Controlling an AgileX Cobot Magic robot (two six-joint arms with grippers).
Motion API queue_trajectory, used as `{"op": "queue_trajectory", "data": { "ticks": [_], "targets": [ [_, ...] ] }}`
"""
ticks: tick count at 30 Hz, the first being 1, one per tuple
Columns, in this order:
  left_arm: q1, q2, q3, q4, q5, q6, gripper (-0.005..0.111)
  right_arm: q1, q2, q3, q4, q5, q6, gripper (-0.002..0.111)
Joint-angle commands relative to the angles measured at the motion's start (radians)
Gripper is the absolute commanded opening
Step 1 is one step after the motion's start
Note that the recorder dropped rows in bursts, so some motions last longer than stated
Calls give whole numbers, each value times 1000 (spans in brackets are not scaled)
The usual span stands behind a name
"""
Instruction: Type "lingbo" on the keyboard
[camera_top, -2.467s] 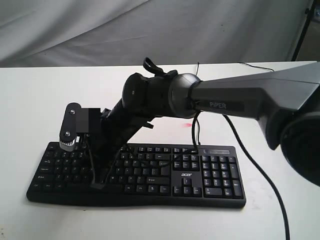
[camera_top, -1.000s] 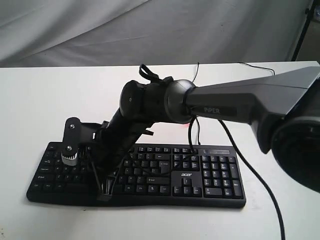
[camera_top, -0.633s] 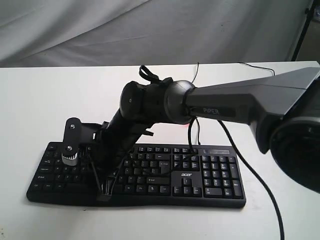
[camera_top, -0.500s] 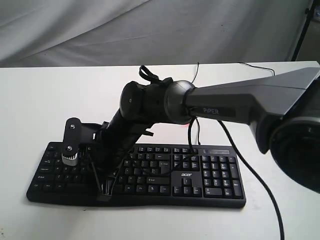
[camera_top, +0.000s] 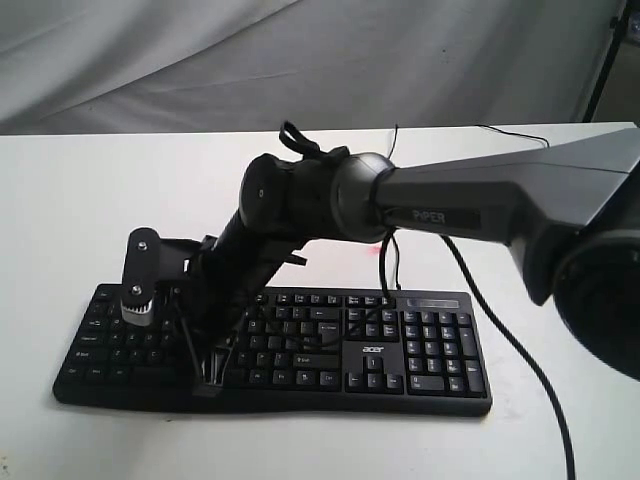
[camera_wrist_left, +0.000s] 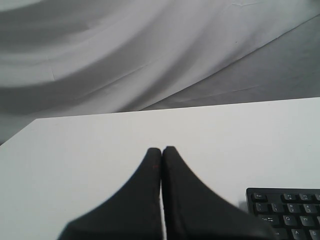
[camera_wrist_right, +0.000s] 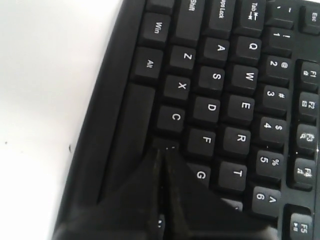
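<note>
The black keyboard lies on the white table, with the acer logo near its arrow keys. My right arm reaches across it to its left half. The right gripper is shut and points down at the bottom letter row. In the right wrist view the keyboard fills most of the frame, and the right gripper has its tips on the key next to C, whose legend is hidden. The left gripper is shut with nothing in it and hovers over bare table. A corner of the keyboard shows beside it.
A thin black cable runs from the keyboard's back edge toward the far side of the table. A thicker black cable trails down the right side. Grey cloth hangs behind, and a dark stand leg is at the far right.
The right gripper first came down and toward the keyboard's front edge. In the last half second it has lifted slightly and shifted a little left. It stays shut.
</note>
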Motion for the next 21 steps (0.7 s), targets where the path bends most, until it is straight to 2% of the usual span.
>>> {"op": "queue_trajectory", "data": {
  "ticks": [1,16,21],
  "targets": [
    [-4,3,5,-1,-4,-3,1,-7,-11,-4,6,4,-5,0],
    [-4,3,5,-1,-4,-3,1,-25,-31,-4,5,8,-5,0],
    [-4,3,5,-1,-4,-3,1,-62,-31,-4,7,4,6,0]
  ]
}}
